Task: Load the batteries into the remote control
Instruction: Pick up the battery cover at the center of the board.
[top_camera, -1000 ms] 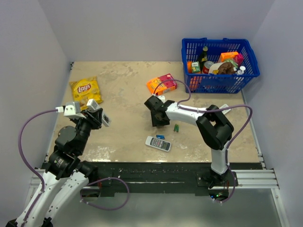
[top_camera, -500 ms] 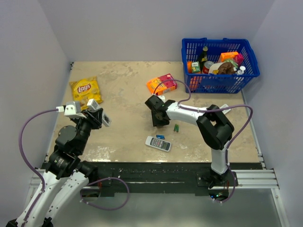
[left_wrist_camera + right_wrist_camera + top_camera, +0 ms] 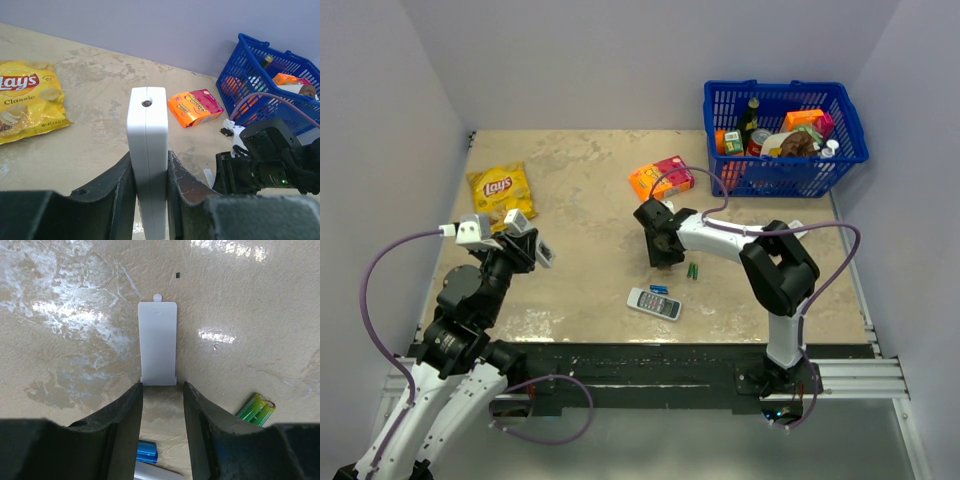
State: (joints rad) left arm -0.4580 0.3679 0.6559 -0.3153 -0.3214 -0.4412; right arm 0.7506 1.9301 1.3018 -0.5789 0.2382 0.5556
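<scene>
My left gripper (image 3: 150,161) is shut on the remote control (image 3: 146,125), a white body held on edge with a small screw at its top end. From above, the remote control (image 3: 544,252) sticks out of the left gripper (image 3: 532,248) at the table's left side. At mid-table my right gripper (image 3: 665,258) points down. Its jaws (image 3: 162,385) stand open with bare table between them. A flat white battery cover (image 3: 157,342) lies just beyond the fingertips. The batteries are in view.
A green pair of cells (image 3: 256,409) lies right of my right gripper; a small blue item (image 3: 147,451) and a grey-white button remote (image 3: 653,303) lie in front of it. A Lay's bag (image 3: 501,190), an orange box (image 3: 661,177) and a blue basket (image 3: 790,172) stand farther back. A white object (image 3: 798,228) shows behind the right arm.
The right gripper has shifted slightly to the right over the table and its jaws have narrowed a little. The left arm and the remote control have not moved.
</scene>
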